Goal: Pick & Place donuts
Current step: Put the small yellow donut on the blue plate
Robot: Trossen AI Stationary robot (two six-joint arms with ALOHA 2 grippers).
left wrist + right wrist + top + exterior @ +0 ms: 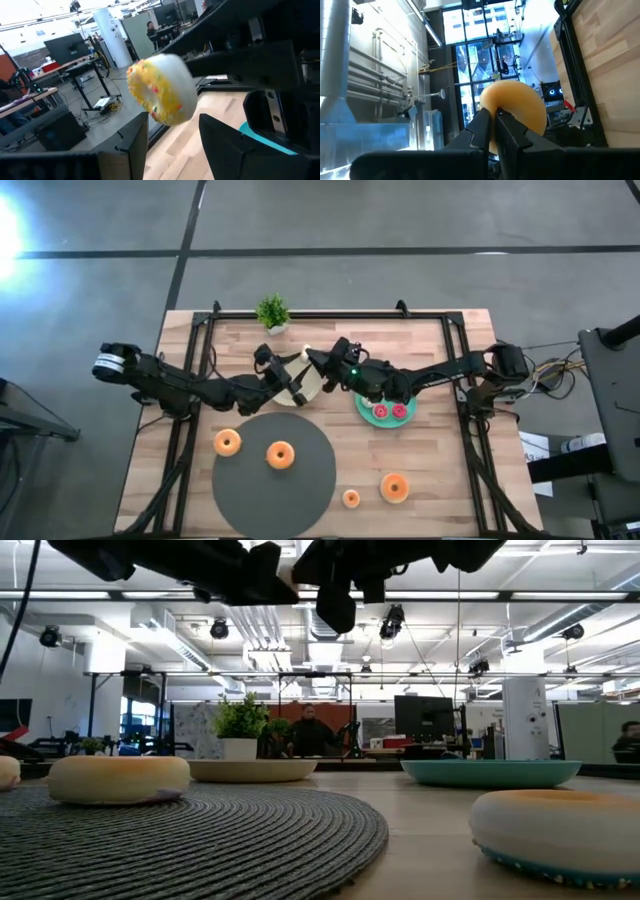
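A yellow-frosted donut (159, 94) with an orange-tan underside (520, 107) hangs in the air over the beige plate (312, 388). My right gripper (494, 120) is shut on it. My left gripper (172, 140) is open and level, facing the frosted side. Its two fingers stand apart just short of the donut and touch nothing. Two red-pink donuts (390, 411) lie on the teal plate (366, 412). One orange donut (280, 454) lies flat on the dark mat (300, 490), and another (227, 443) lies at the mat's left rim. My right gripper pinches the donut's rim (506, 116) between its two fingers. The fingers lie level and come from the table's right side. The donut is lifted clear, standing on edge, with its frosted face turned toward my left gripper.
An orange donut (394, 487) and a tiny one (351, 498) lie on the bare wood near the front right. A small potted plant (272, 312) stands at the far edge. Black frame rails (462, 360) run along the table's sides.
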